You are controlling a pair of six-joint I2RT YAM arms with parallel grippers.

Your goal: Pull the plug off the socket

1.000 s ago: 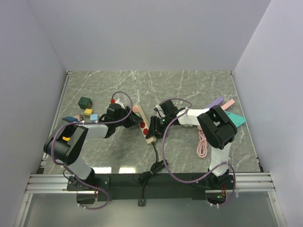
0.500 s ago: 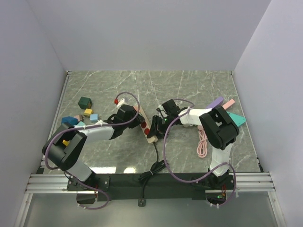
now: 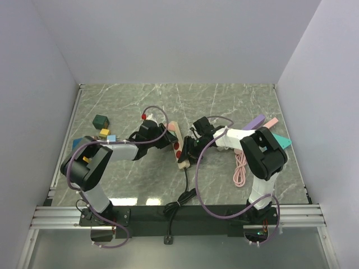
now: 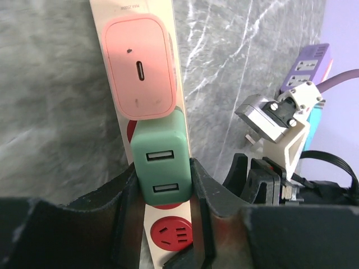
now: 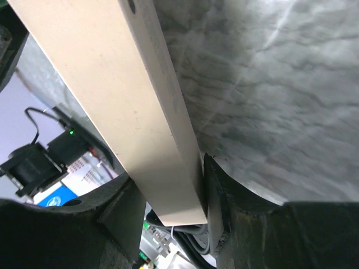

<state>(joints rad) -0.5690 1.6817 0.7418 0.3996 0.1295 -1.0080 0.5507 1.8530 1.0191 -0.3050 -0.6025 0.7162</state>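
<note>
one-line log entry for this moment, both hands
left hand: shut on green charger | right hand: shut on power strip | green charger: seated on power strip, not yet pulled

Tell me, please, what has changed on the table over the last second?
The left end effector, shut on the green plug, shifted right, and the power strip slid right with it. The right end effector, clamped on the strip's end, moved right too. No grip changed; the plug remains seated beside the pink charger; blocks and pink cable stayed put.
</note>
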